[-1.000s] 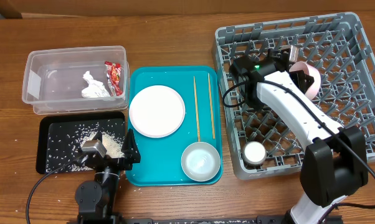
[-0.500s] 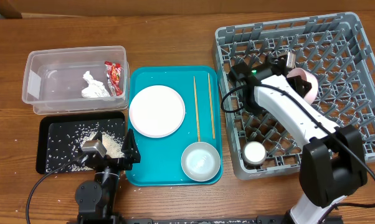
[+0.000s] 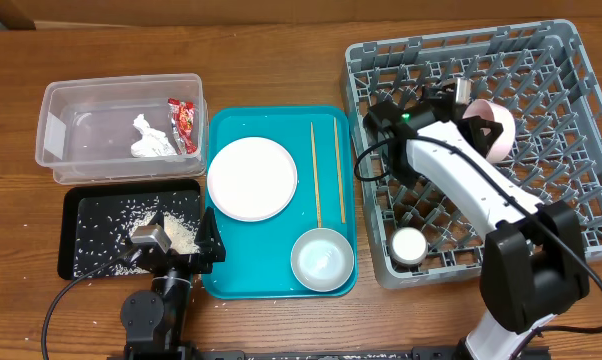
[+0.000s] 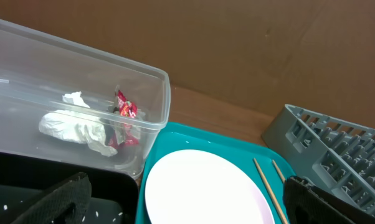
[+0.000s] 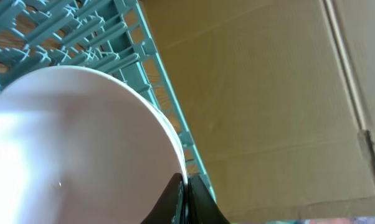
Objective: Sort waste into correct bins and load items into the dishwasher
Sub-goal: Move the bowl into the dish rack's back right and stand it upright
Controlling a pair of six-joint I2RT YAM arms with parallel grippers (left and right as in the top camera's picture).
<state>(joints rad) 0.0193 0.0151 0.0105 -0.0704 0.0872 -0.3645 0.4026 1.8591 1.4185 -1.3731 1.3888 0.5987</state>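
Wooden counter (image 3: 281, 60), brown cardboard behind; one waste-sorting and rack-loading station, two arms.

Landmark: teal tray (image 3: 281, 250), centre of counter, carrying a white plate (image 3: 252, 178), a pair of chopsticks (image 3: 317, 175) and a small bowl (image 3: 322, 258). Left of the tray, far side: clear bin (image 3: 81, 100) holding a crumpled tissue (image 3: 151, 138) and a red wrapper (image 3: 184, 122). Left of the tray, near side: black tray (image 3: 86, 250) scattered with rice. Right of the tray: grey dish rack (image 3: 571, 90), with a white cup (image 3: 409, 244) in the corner nearest the tray. Pink bowl (image 3: 491, 130): on edge in the rack's far half, right gripper (image 5: 186, 186) jaws clamped on its rim. Left gripper (image 3: 181, 240): at the tray's near-left corner, over the black tray, jaws wide apart.
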